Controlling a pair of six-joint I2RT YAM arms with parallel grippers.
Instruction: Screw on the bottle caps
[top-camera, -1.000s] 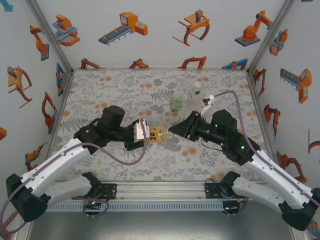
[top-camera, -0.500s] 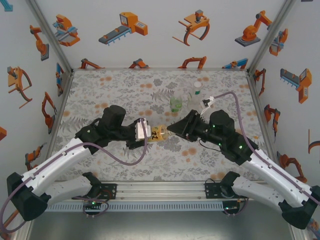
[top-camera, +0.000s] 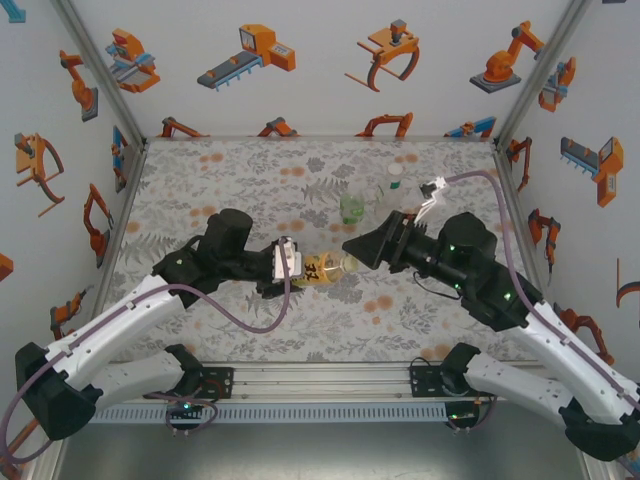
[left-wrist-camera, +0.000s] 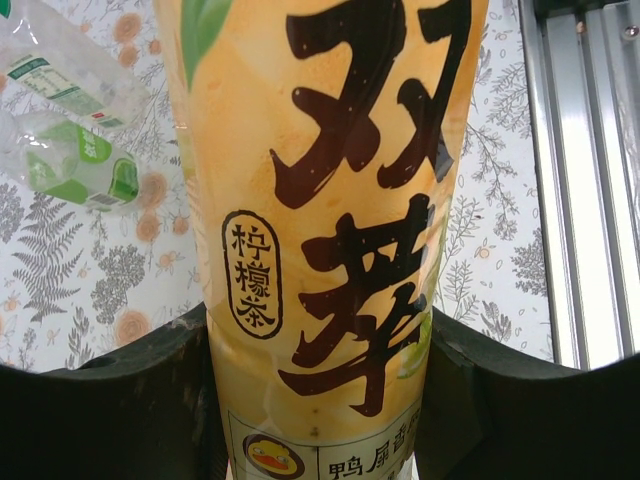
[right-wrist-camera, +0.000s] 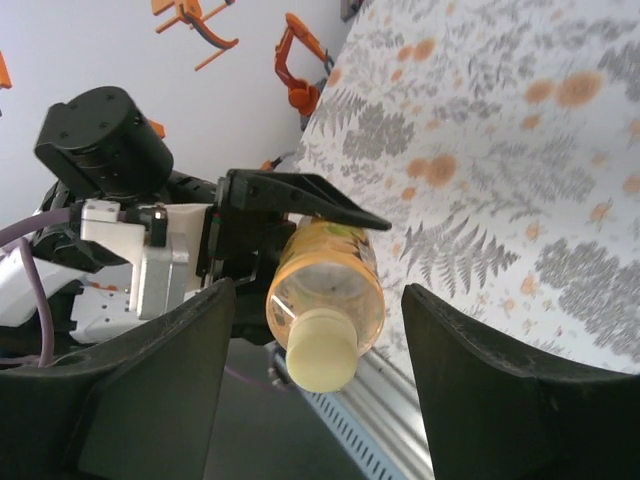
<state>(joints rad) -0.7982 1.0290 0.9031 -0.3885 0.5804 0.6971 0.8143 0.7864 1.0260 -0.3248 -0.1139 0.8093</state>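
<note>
My left gripper (top-camera: 290, 268) is shut on an orange-labelled bottle (top-camera: 322, 268) and holds it lying sideways above the table, neck towards the right arm. In the left wrist view the bottle (left-wrist-camera: 330, 200) is clamped between both fingers (left-wrist-camera: 120, 400). A pale yellow-green bottle cap (right-wrist-camera: 320, 350) sits on the neck of this bottle (right-wrist-camera: 330, 265). My right gripper (right-wrist-camera: 320, 295) is open, its fingers (right-wrist-camera: 510, 380) on either side of the cap with a gap to it on each side. From above, the right gripper (top-camera: 357, 251) is just right of the cap (top-camera: 349, 263).
Two more bottles stand at the back of the floral table: a green-labelled one (top-camera: 353, 207) and a clear one (top-camera: 391, 195) with a white cap (top-camera: 396, 171). Both also lie in the left wrist view (left-wrist-camera: 75, 165). A metal rail (top-camera: 320, 380) runs along the near edge.
The right gripper has opened off the cap and drawn back slightly to the right. The left gripper still grips the bottle, which now reaches a little further right.
</note>
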